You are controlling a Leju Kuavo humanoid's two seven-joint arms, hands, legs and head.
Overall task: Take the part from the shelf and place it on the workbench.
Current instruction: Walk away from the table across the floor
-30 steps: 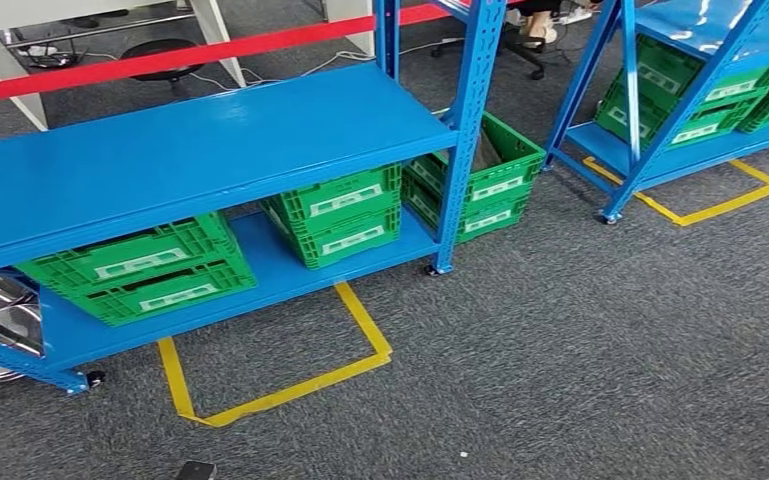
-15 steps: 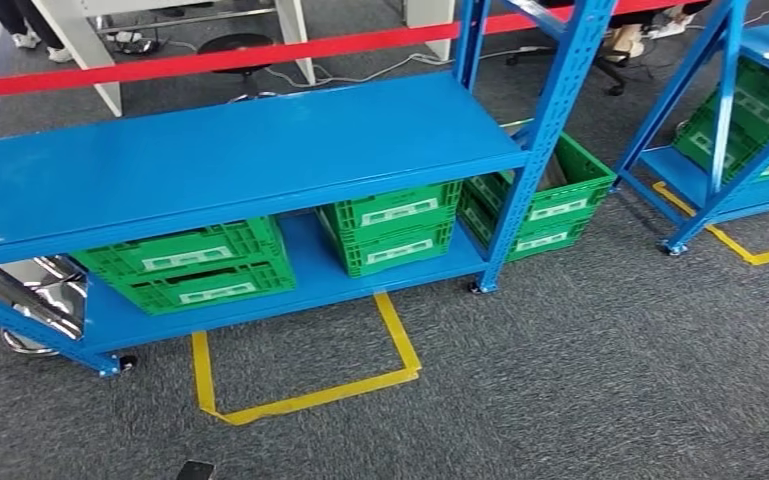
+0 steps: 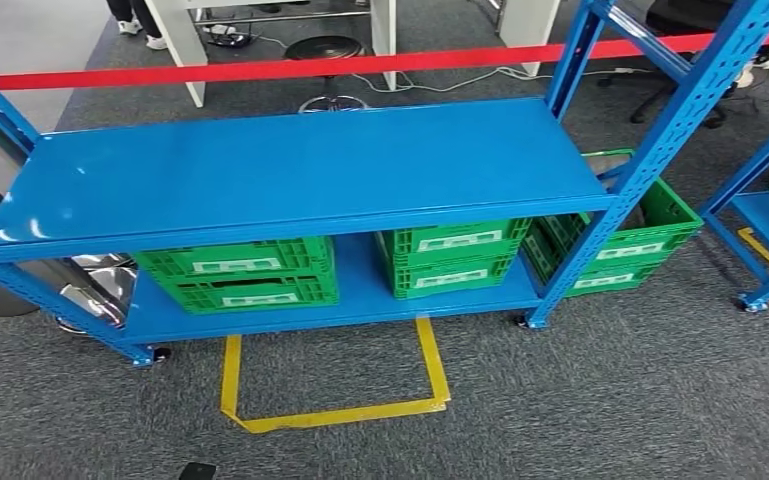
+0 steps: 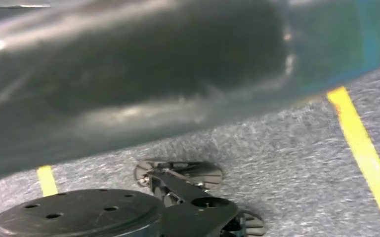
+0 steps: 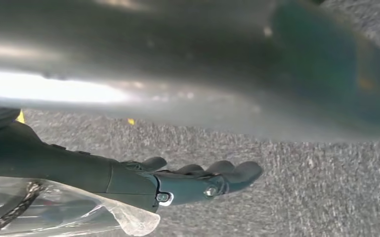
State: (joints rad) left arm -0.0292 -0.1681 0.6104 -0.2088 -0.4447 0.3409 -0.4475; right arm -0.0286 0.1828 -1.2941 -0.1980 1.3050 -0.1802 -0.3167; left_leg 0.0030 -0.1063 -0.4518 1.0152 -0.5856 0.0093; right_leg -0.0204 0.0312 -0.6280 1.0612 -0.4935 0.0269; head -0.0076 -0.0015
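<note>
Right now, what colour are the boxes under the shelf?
Green crates, clearest in the head view.

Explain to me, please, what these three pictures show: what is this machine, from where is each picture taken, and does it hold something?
This is a humanoid robot with two arms and hands. The wide picture comes from its head camera: a blue shelf, green crates on its lower board, yellow tape on the carpet. The other two come from cameras at its wrists, looking down. The right hand holds nothing, fingers stretched out. The left wrist picture is too blurred to judge that hand.
</note>
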